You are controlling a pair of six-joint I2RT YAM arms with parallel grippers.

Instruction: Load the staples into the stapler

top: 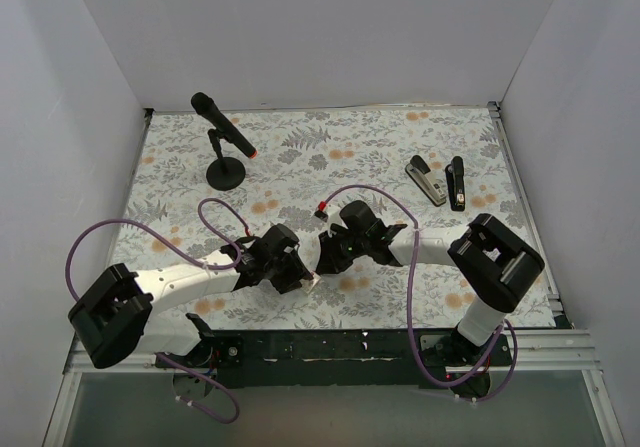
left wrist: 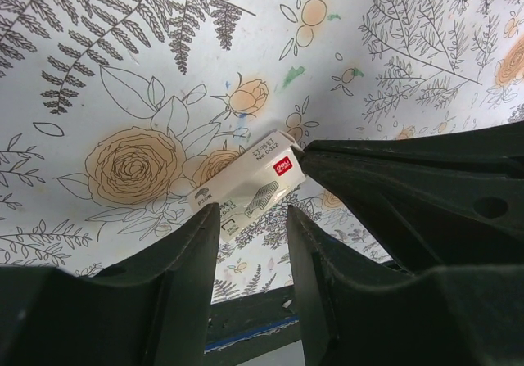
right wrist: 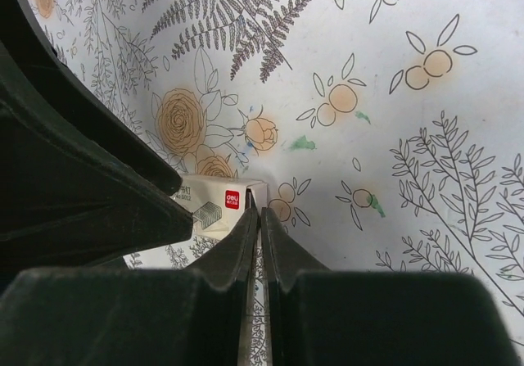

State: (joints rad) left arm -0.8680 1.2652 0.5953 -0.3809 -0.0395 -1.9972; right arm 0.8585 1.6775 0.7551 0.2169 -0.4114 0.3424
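Note:
The staples box (left wrist: 250, 182) is a small whitish carton with a red logo, lying on the floral mat near the front; no staple block shows. It also shows in the right wrist view (right wrist: 214, 205) and in the top view (top: 309, 280). My left gripper (left wrist: 252, 219) is open, its fingertips at the box's near side. My right gripper (right wrist: 259, 198) is shut, its tips pinching the box's end flap. In the top view the left gripper (top: 300, 275) and right gripper (top: 322, 259) meet over the box. The stapler (top: 427, 180) lies far back right, a separate black object beside it.
A black microphone on a round stand (top: 225, 147) is at the back left. White walls enclose the mat on three sides. Purple cables loop over both arms. The table's dark front edge (left wrist: 254, 325) runs just beyond the box.

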